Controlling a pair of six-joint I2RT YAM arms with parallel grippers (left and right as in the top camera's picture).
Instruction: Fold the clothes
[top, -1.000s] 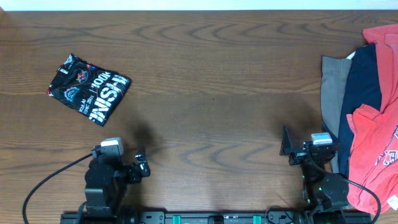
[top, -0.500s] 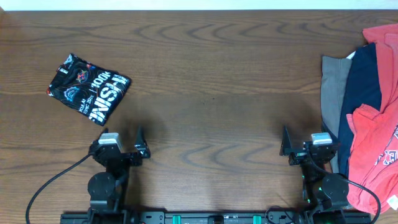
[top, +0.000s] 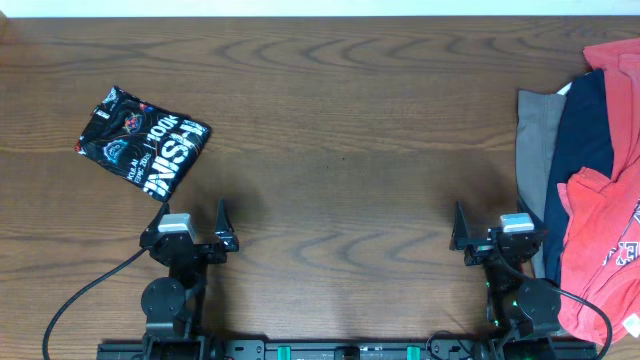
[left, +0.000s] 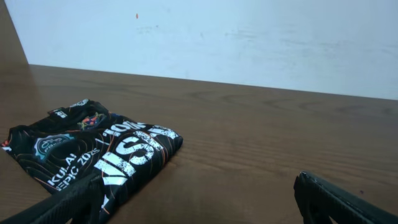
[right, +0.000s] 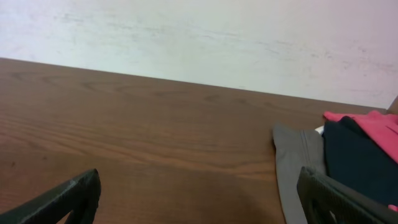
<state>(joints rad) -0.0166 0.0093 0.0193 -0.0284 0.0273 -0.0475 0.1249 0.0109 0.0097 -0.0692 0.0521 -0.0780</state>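
The black jersey (top: 142, 140) with white lettering and orange-red lines lies folded into a small packet at the table's left; it also shows in the left wrist view (left: 93, 149). My left gripper (top: 190, 228) is open and empty, raised well above the table near the front edge, just in front of the jersey. My right gripper (top: 490, 232) is open and empty near the front edge at the right. In the wrist views both pairs of jaws, left (left: 199, 202) and right (right: 199, 196), are spread wide with part of the jersey showing between the left pair.
A pile of other garments lies at the table's right edge: a red T-shirt with white print (top: 605, 240), a navy garment (top: 580, 130) and a grey one (top: 535, 150), the grey one also in the right wrist view (right: 295, 162). A white wall (right: 199, 37) runs behind the table.
My left arm has moved slightly forward and up by the front edge, its gripper turned to face the jersey. The right arm and the jersey have not moved.
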